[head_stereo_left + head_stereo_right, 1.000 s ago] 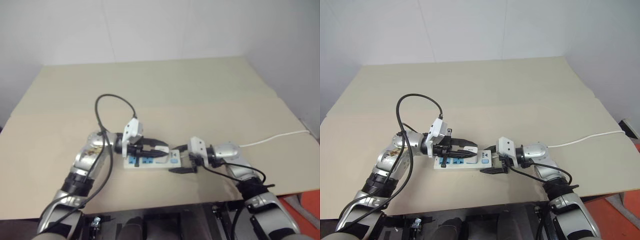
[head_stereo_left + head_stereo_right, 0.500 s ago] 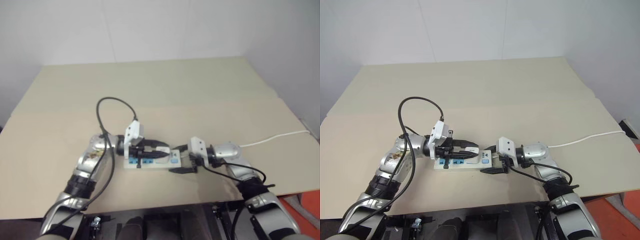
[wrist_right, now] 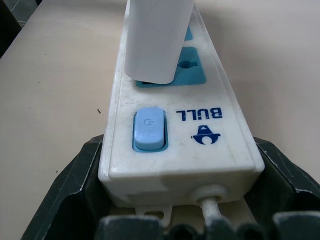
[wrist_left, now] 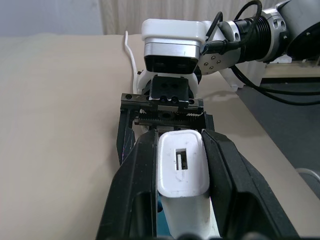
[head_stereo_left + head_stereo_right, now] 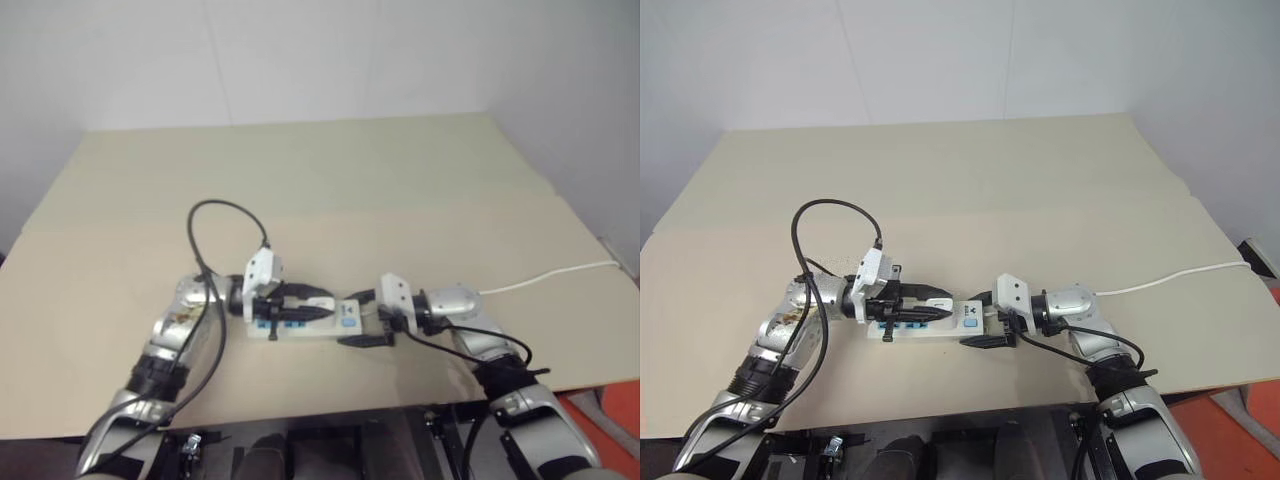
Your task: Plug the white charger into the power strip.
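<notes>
The power strip lies on the table near its front edge, a white bar with blue socket faces and a blue switch. My right gripper clasps its switch end, a black finger on each side. My left gripper reaches in from the left, level over the strip, shut on the white charger. The charger stands over the socket nearest the switch with its lower end at the blue face. How deep it sits I cannot tell.
The strip's thin white cord runs right across the beige table to its right edge. A black cable loop arches above my left forearm. The wall stands behind the table's far edge.
My left wrist and forearm have dropped slightly, while the charger stays over the same socket. The right arm has kept still.
</notes>
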Available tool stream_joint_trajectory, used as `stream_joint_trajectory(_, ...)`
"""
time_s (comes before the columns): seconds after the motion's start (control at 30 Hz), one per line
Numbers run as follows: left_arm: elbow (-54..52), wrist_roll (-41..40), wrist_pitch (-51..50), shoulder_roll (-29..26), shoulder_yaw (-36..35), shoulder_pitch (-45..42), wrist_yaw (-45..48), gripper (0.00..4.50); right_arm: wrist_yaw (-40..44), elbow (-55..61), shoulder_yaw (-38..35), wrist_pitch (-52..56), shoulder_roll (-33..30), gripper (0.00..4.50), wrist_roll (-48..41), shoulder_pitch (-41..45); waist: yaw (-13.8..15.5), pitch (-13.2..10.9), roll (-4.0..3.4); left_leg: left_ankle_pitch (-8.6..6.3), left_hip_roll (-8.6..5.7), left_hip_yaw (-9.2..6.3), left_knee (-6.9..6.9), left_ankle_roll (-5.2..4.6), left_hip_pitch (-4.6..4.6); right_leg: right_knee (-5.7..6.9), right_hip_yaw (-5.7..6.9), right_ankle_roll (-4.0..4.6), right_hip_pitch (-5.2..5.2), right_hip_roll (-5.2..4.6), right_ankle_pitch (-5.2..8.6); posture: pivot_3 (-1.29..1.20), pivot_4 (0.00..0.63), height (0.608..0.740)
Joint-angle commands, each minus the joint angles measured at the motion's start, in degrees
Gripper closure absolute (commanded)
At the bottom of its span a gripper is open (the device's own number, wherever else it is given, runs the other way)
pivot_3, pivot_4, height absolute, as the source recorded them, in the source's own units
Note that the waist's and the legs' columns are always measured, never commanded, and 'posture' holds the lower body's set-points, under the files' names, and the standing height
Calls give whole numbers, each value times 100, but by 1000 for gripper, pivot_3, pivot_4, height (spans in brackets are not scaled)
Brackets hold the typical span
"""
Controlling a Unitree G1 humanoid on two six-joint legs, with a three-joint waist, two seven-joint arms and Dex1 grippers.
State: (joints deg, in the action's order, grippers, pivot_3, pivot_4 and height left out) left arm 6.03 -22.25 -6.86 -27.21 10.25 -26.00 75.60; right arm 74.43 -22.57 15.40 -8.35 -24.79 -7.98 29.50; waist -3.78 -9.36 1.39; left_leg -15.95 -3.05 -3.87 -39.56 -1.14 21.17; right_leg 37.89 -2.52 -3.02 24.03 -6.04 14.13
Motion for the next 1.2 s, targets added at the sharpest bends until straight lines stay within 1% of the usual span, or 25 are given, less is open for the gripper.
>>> stream_joint_trajectory(0.03,254,385,154,-225,125,307,-10,3425,12,121,42,22,-65,1083,66,2,-1,0,0,0,0,0,4,0,-2,-2,0,0,0,0,0,0,150,740)
stream_joint_trajectory(0.27,339,540,455,-275,287,477,-79,3425,37,91,56,20,-74,1083,65,30,1,4,-3,1,0,0,36,2,-13,-21,0,6,-4,-1,-4,0,150,740)
stream_joint_trajectory(0.5,528,560,411,-278,460,455,-49,3425,39,86,76,24,-54,1083,73,54,7,7,-4,2,0,0,50,3,-28,-28,0,6,-16,-1,-4,0,150,740)
stream_joint_trajectory(0.57,547,556,412,-276,469,456,-64,3425,34,92,78,29,-48,1083,73,49,9,7,-4,2,0,0,59,2,-48,-37,0,6,-40,-1,-3,0,150,740)
stream_joint_trajectory(0.63,535,556,414,-309,470,485,-64,3425,26,95,81,28,-49,1083,73,44,7,8,-6,1,3,0,79,2,-93,-63,4,5,-90,1,-3,0,150,740)
stream_joint_trajectory(0.67,500,539,399,-346,463,526,-51,3425,21,106,82,31,-55,1083,72,35,4,8,-6,1,8,0,84,1,-102,-75,6,6,-103,6,-4,0,150,740)
stream_joint_trajectory(0.87,426,503,348,-519,421,726,-17,3425,27,127,78,45,-95,1083,59,15,-8,11,-10,0,18,0,89,1,-101,-79,5,6,-100,13,-4,0,150,740)
stream_joint_trajectory(1.2,470,432,274,-437,336,590,-107,3425,55,79,94,51,-108,1083,49,66,-6,12,-12,-1,25,0,90,2,-101,-82,4,6,-100,20,-4,0,150,740)
